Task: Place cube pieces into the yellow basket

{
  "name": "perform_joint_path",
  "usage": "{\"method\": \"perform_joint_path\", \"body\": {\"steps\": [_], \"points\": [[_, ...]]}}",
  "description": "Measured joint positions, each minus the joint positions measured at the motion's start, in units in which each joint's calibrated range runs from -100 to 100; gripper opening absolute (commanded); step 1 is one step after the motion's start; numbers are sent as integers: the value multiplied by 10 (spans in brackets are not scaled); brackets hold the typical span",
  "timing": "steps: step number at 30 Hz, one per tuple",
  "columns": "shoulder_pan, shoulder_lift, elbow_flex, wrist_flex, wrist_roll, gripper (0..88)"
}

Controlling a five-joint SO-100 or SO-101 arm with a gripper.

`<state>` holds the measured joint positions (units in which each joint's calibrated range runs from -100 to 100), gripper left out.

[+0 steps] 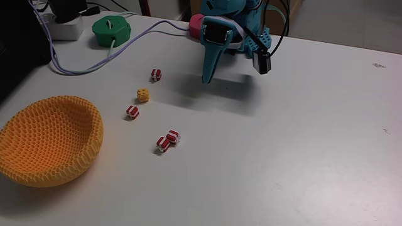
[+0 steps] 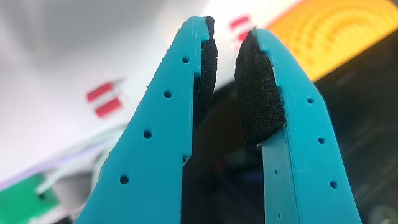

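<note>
My foam pads (image 2: 255, 87) sit narrowly apart, empty. My gripper (image 1: 207, 80) hangs above the table (image 1: 301, 138); cube pieces (image 1: 132, 112) lie scattered beside the yellow basket (image 1: 50, 141). Probably light, rigid, skittish: pinch flat sides squarely.

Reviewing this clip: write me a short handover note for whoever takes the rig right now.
Gripper: raised above the table, holding nothing; the fingers stand a narrow gap apart in the wrist view.
Basket: at the left in the fixed view; no cube seen inside.
Cubes: all on the table. Striped ones at and, a touching pair, plus the yellow cube.
Done: nothing yet.
Left: all five cubes go into the basket.
</note>
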<state>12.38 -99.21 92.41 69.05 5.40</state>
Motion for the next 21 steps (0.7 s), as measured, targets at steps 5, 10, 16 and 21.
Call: {"method": "perform_joint_path", "body": {"steps": [5, 10, 16, 21], "points": [[112, 37, 0, -13, -62, 40], [156, 35, 0, -13, -102, 18], [102, 204, -66, -130, -205, 264], [-20, 504, -151, -368, -364, 333]]}}
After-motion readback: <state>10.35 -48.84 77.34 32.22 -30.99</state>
